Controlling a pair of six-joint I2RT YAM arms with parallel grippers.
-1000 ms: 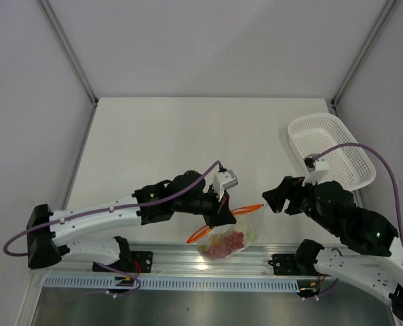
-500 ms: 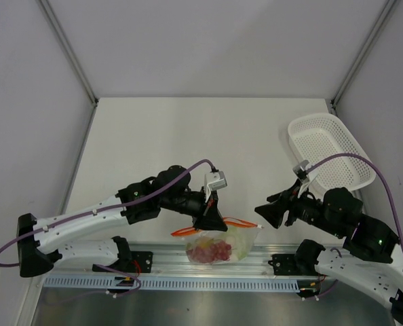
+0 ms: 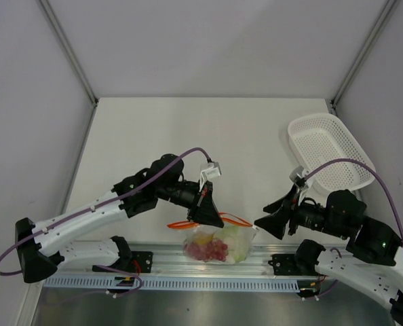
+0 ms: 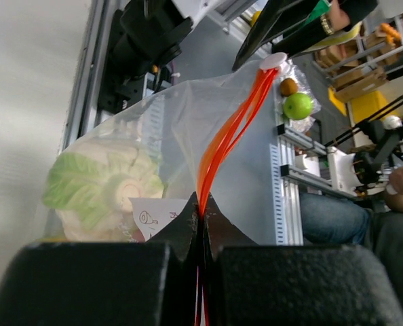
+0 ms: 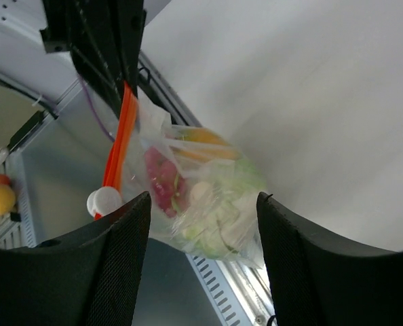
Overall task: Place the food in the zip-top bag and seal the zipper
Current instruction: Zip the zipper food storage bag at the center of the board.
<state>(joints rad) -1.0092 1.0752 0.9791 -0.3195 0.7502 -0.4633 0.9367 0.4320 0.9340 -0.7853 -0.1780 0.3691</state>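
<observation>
Clear zip-top bag (image 3: pixel 241 239), food (image 3: pixel 205 250) inside, hanging lower centre — zipper (image 4: pixel 222 136) clamped in left fingers (image 4: pixel 178 234), right fingers (image 5: pixel 110 272) apart just beside. Sealing step, seemingly; next — pinching along it.

I can read no whole word from here; the only print I find is on a white paper slip (image 4: pixel 157 216) low on the zip-top bag (image 4: pixel 188 115), just left of the bag's zipper (image 4: pixel 225 142); stuck on or lying behind the clear wall, I cannot tell; it carries 1 small pink-red drawing and 1 reddish mark, perhaps a letter P; too small to make out.
</observation>
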